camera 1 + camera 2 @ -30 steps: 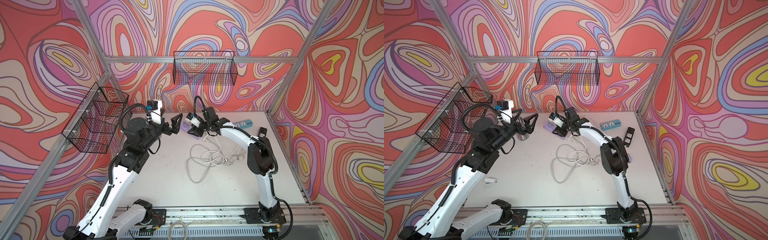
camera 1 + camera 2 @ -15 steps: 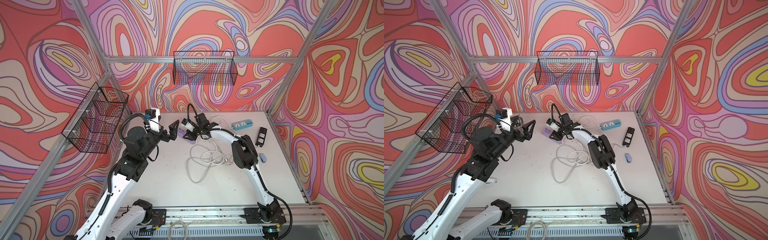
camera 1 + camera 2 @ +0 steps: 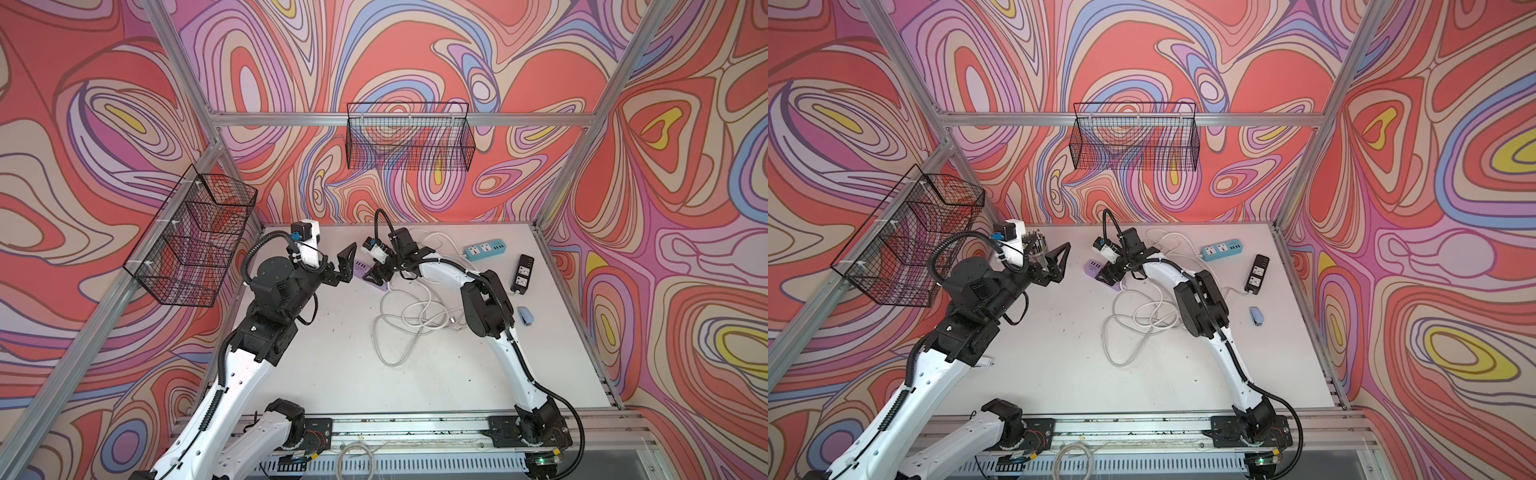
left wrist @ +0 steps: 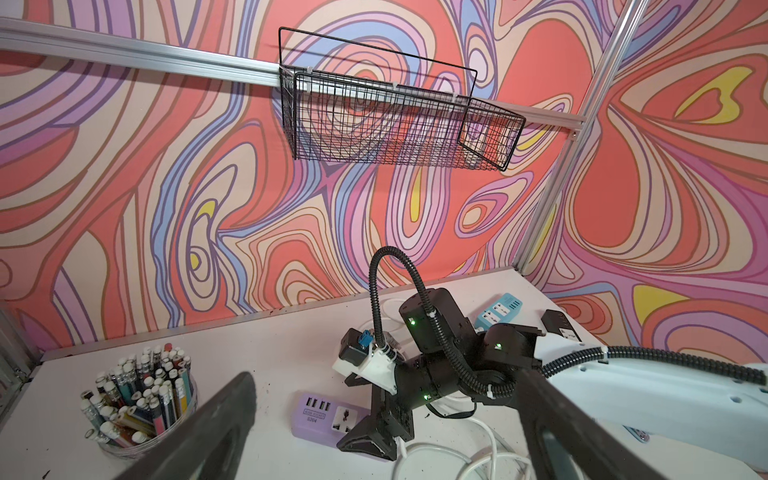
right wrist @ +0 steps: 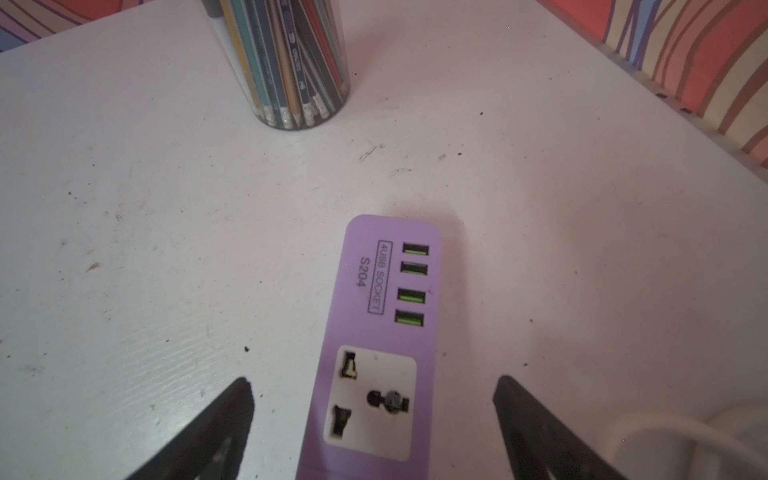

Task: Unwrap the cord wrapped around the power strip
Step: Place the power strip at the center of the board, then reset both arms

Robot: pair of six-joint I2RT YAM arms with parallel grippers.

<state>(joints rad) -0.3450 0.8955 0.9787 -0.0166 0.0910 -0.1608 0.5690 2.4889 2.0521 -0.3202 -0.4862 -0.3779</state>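
The purple power strip [image 5: 382, 332] lies flat on the white table [image 5: 124, 249], sockets up, with no cord round the part that shows. My right gripper [image 5: 372, 382] is open and straddles its socket end, both fingers clear of its sides. In both top views the power strip [image 3: 360, 266] [image 3: 1093, 266] pokes out from under the right gripper [image 3: 376, 274] [image 3: 1111, 272]. Its white cord [image 3: 411, 316] [image 3: 1142, 316] lies in loose loops on the table nearer the front. My left gripper [image 3: 347, 266] [image 4: 386, 378] hangs open and empty just left of the strip [image 4: 328, 419].
A clear cup of pencils [image 4: 141, 399] [image 5: 286, 62] stands at the back left. A blue power strip [image 3: 484, 249], a black power strip [image 3: 523, 273] and a small blue object [image 3: 527, 316] lie at the right. Wire baskets [image 3: 409, 137] [image 3: 191, 241] hang on the walls.
The right gripper's jaws have gone from closed on the purple strip to wide open, and the strip now rests on the table. Both arms have moved down.
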